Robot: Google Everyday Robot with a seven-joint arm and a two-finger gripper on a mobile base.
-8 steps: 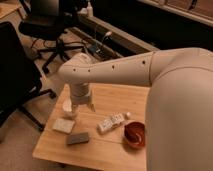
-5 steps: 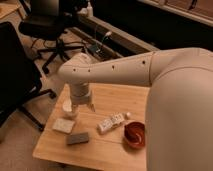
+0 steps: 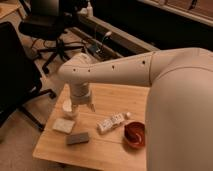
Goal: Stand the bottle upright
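At the far left, a black office chair (image 3: pixel 17 75) is seen on the floor beside the wooden bench (image 3: pixel 102 151). On the left part of the bench a round white cup (image 3: pixel 68 108) is set, with a pale flat block (image 3: pixel 63 125) just in front of it and a darker grey block (image 3: pixel 78 138) slightly further right. The hand (image 3: pixel 83 107) is held well above the bench, just to the right of the cup, pointing downward; its fingers (image 3: pixel 93 106) are spread apart and nothing is gripped. To its right, apart from it, the bottle (image 3: pixel 110 122) is found lying on its side, its pale rounded end turned toward the right. Near that end a red bowl (image 3: pixel 134 135) is placed. The right of the view is filled by the robot's pale arm (image 3: pixel 175 100).
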